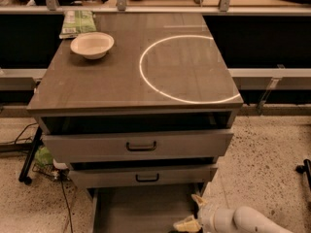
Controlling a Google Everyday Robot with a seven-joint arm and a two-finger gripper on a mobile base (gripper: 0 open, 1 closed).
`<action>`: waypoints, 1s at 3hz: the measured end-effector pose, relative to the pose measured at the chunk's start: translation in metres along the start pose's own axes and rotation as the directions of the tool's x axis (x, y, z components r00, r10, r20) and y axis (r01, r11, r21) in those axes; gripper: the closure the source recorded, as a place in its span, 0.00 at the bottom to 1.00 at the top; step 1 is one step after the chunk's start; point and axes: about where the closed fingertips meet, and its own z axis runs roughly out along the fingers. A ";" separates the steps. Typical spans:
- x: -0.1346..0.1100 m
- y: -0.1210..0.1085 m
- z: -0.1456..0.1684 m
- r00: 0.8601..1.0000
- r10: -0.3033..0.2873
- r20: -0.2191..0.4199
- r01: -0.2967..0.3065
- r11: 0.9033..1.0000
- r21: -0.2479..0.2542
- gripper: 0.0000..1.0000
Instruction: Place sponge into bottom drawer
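Releasing looks already done: the gripper (185,210) hangs low over the right front part of the bottom drawer (138,208), its jaws spread wide, one pale finger pointing up toward the cabinet and the other reaching left just above the drawer floor. Nothing can be seen clamped between them. The sponge cannot be picked out with any certainty; the yellowish tip at the lower finger may be foam or just the finger itself, and the bottom edge of the view cuts off the spot beneath it. If the sponge already lies in the drawer, the next move calls for lifting the arm straight back and clear without dragging anything along. The drawer itself is pulled well out, a wide, shallow grey tray with a smooth floor, sitting under the two upper drawers (141,146) with black handles.
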 end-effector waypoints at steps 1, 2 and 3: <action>0.014 -0.049 -0.075 0.998 0.010 -0.057 -0.003 0.991 0.135 0.49; 0.009 -0.080 -0.132 0.997 0.000 -0.082 0.019 0.971 0.239 0.72; -0.016 -0.096 -0.190 0.994 -0.062 -0.085 0.087 0.936 0.341 0.96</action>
